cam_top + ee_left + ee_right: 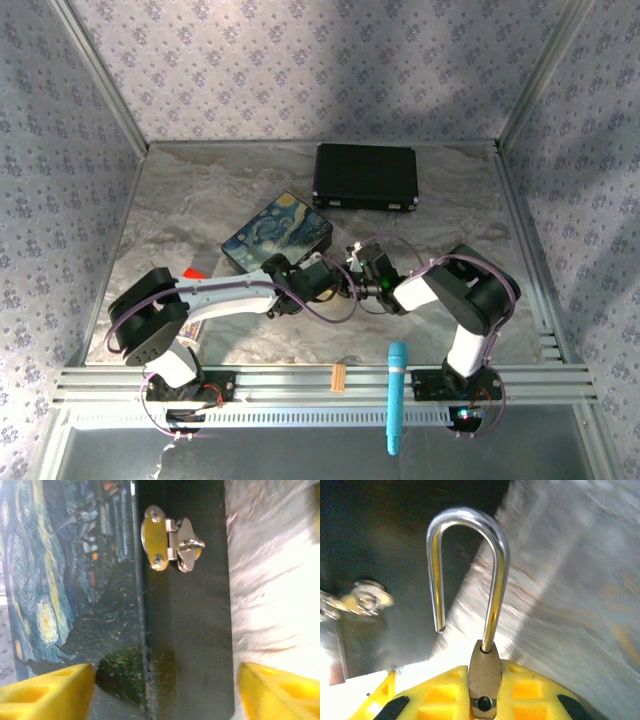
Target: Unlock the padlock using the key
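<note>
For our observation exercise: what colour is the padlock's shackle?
Shiny silver; the padlock's shackle shows best in the right wrist view.

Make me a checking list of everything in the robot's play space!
Surface: grey marbled table.
Job's things: padlock held by its body; one end of its shackle hangs free of the body.
Clutter: painted box with a metal clasp; black case at the far edge; blue stick and orange-tan strip on the near rail.
Grippers: left gripper open, facing the box's clasp side; right gripper shut on the padlock.
Cables: purple cables loop along both arms.
Surroundings: flowered walls, metal frame.
</note>
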`<move>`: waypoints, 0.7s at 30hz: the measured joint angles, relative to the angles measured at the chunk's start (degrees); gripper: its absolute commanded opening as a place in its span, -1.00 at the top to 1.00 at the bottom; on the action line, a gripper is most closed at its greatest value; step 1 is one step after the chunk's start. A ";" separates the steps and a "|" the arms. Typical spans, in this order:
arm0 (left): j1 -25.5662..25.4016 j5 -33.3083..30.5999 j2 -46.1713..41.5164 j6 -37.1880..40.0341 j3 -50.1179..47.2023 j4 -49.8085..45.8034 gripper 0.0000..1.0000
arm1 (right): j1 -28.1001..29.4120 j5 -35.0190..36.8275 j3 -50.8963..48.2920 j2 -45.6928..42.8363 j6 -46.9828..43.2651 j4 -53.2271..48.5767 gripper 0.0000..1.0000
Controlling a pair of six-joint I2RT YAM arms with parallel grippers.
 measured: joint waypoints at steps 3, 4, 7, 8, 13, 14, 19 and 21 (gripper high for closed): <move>0.90 -0.09 -0.02 -1.64 -0.04 -1.95 -0.91 | -1.31 -2.45 2.47 -1.66 -3.30 -9.40 0.98; 1.16 -0.22 -0.02 -2.29 -0.04 -2.54 -0.94 | -1.75 -3.15 3.37 -2.01 -4.66 -12.48 0.98; 2.16 -1.95 -0.26 -5.79 0.13 -5.33 -0.98 | -3.04 -4.83 6.93 -2.93 -9.86 -23.21 0.98; 2.62 -2.60 -0.46 -7.37 0.26 -6.36 -0.98 | -3.67 -5.42 8.37 -3.21 -12.02 -27.43 0.97; 7.61 -3.10 -2.38 -16.59 0.81 -11.08 -1.00 | -6.95 -6.32 14.12 -3.93 -21.44 -44.85 0.95; 8.74 -3.08 -2.64 -18.01 0.81 -11.85 -1.00 | -7.54 -6.36 15.19 -3.91 -23.15 -47.91 0.93; 14.16 -2.97 -2.71 -21.57 0.81 -14.53 -1.00 | -10.67 -5.75 18.86 -3.91 -30.18 -60.81 0.84; 16.35 -2.36 -2.75 -21.18 0.81 -14.23 -1.00 | -11.52 -5.18 19.71 -3.91 -32.09 -64.17 0.78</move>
